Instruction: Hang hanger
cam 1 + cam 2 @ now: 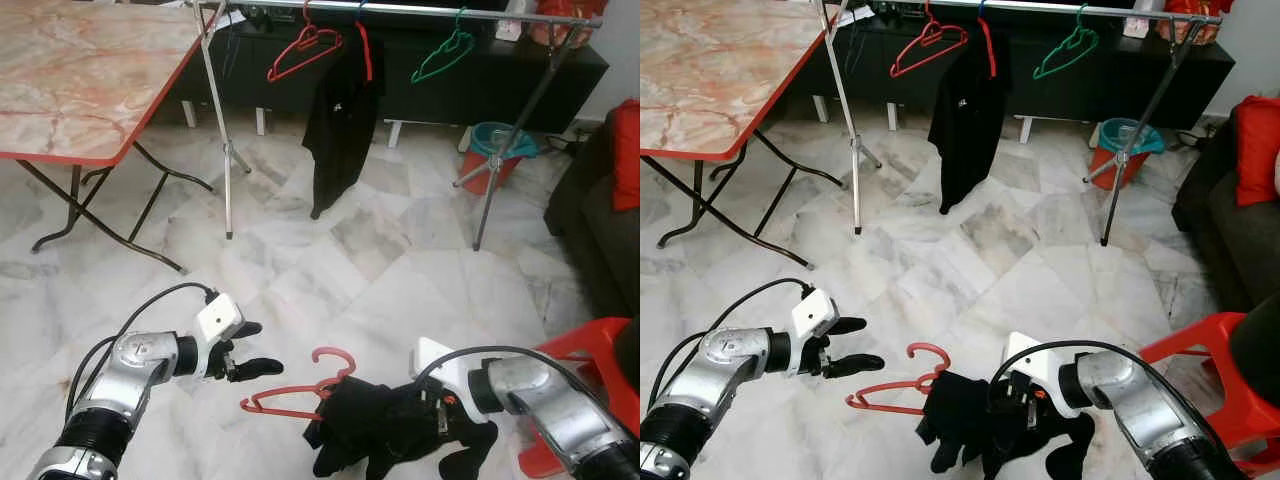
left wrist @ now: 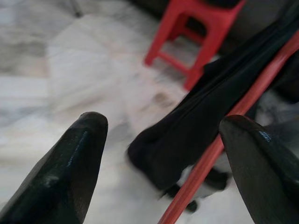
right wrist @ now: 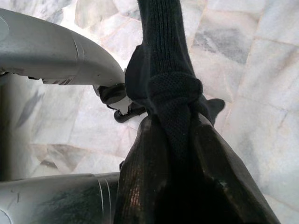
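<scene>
Right hand (image 1: 440, 415) grips the black cloth (image 1: 375, 425) on the red hanger (image 1: 295, 395) low at 6 o'clock, left hand (image 1: 250, 350) moves open toward the hanger, and next comes gripping it.

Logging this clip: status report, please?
Right gripper shut on black garment on red hanger. Left gripper open beside hanger. Rail ahead; three hangers up, gaps free.

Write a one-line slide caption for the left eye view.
Right gripper carries a black garment on a red hanger, left gripper open beside it, facing the clothes rail.
</scene>
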Controlling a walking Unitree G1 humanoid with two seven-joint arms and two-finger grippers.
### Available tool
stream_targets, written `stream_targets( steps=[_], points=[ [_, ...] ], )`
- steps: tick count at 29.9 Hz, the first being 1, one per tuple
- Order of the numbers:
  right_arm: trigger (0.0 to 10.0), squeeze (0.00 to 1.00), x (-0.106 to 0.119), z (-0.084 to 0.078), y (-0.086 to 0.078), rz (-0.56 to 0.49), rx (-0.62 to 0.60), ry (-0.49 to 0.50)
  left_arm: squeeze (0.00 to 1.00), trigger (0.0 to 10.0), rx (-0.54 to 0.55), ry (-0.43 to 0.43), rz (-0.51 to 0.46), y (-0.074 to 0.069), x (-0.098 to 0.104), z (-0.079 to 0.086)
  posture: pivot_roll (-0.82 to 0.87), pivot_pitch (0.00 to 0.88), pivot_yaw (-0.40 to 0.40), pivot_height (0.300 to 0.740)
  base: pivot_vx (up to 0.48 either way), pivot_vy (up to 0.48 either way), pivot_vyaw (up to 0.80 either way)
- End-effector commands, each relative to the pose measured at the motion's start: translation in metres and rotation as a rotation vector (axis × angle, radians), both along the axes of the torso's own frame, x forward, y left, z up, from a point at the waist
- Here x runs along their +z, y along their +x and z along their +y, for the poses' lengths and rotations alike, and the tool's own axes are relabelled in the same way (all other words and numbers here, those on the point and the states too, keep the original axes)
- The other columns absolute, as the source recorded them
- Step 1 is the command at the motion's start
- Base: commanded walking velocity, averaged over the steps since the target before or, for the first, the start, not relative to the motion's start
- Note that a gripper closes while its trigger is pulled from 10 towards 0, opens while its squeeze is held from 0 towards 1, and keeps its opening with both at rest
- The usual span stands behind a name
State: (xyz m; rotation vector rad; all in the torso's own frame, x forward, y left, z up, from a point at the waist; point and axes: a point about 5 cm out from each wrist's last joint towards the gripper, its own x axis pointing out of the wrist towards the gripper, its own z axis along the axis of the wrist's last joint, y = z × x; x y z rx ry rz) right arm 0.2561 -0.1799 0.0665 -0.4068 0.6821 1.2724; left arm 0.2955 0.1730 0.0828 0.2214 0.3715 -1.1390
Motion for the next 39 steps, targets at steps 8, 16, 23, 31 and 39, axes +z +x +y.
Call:
stream_targets(
  steps=[8, 16, 23, 31, 39],
  points=[
    [10.0, 0.00, 0.004, 0.008, 0.007, -0.036, 0.032, 0.008, 1.00, 10.0, -0.152, -0.014, 0.089, -0.012, 0.004, -0.013, 0.02, 0.086, -0.055, 0.740, 0.000, 0.000, 0.00],
    [10.0, 0.00, 0.014, 0.014, 0.016, -0.078, 0.048, 0.024, 0.00, 10.0, -0.134, 0.060, 0.074, -0.013, -0.007, -0.016, 0.02, 0.074, -0.053, 0.740, 0.000, 0.000, 0.00],
    [10.0, 0.00, 0.022, 0.021, 0.019, -0.100, 0.073, 0.044, 0.00, 10.0, -0.080, 0.057, 0.060, -0.008, -0.009, -0.020, 0.02, 0.065, -0.051, 0.740, 0.000, 0.000, 0.00],
    [10.0, 0.00, 0.024, 0.024, 0.018, -0.102, 0.098, 0.051, 0.00, 10.0, -0.080, 0.067, 0.062, -0.008, -0.013, -0.023, 0.01, 0.073, -0.052, 0.740, 0.000, 0.000, 0.00],
    [10.0, 0.00, 0.028, 0.027, 0.020, -0.107, 0.105, 0.058, 0.00, 6.0, -0.090, 0.057, 0.069, -0.008, -0.014, -0.028, 0.01, 0.089, -0.059, 0.740, 0.000, 0.000, 0.00]
  ],
)
